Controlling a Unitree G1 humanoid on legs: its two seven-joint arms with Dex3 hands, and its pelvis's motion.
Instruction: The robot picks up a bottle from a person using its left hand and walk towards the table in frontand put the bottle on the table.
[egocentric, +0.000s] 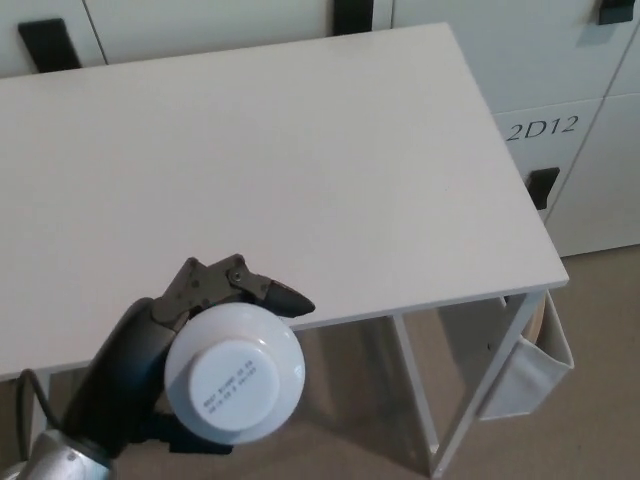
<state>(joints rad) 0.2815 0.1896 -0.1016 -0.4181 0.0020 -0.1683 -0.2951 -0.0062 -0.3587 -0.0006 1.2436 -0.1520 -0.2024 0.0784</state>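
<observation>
Head view: you are seeing left hand (200, 296) reaching in from lower left, fingers (285, 299) clamping around white bottle (233, 372). Bottle is turning flat printed end toward camera and overlapping near edge of tabletop (300, 170), left of middle; cannot tell whether it is touching. White pouch (528, 378) is hanging beside near right leg. Cabinet marked 2D12 (541, 128) is standing past right edge.

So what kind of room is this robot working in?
Likely an office or lab storage room: white cabinets with black handles, one labelled 2D12, a plain white table and a beige carpeted floor.
</observation>
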